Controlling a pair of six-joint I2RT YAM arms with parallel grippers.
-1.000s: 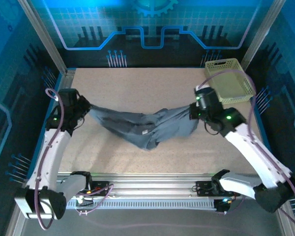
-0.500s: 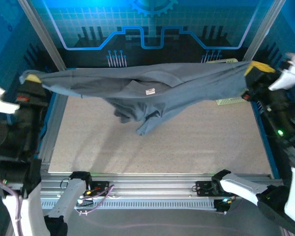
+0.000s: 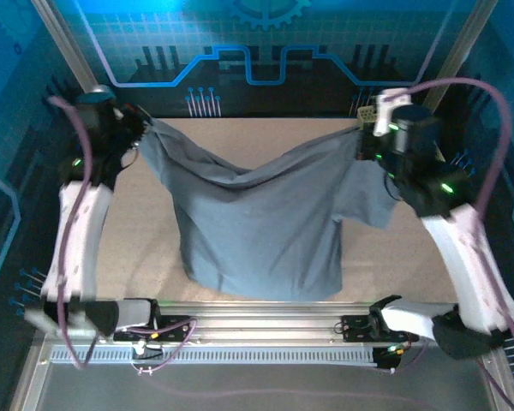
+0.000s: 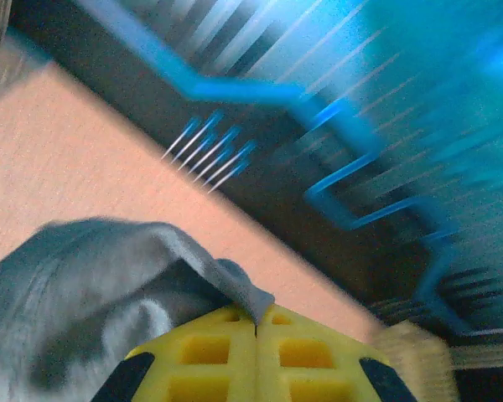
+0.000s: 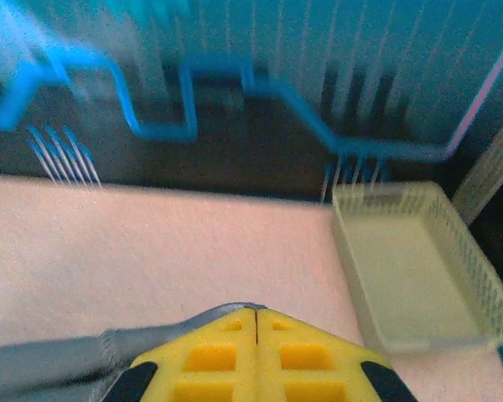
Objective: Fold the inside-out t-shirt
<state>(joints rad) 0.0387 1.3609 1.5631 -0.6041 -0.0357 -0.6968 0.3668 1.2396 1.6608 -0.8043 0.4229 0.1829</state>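
From the overhead view I see the t-shirt hanging spread over the middle of the table. Its lower hem is draped onto the surface near the 6 o'clock edge, just short of the metal rail. From there the cloth rises toward the far side, and its top edge sags in a shallow dip between the two arms. One short sleeve hangs at about 3 o'clock, under the right arm.

The left gripper sits at about 10 o'clock, raised off the table, with its jaws closed on the shirt's upper corner. In the left wrist view the yellow fingers meet with a fold of grey cloth pinched at their tips. The right gripper is at about 2 o'clock, clamped on the opposite upper corner. Its own wrist view shows the fingers pressed together and cloth trailing off toward 9 o'clock.

Beyond it, at the far right corner, lies the pale green basket — apart from the shirt.
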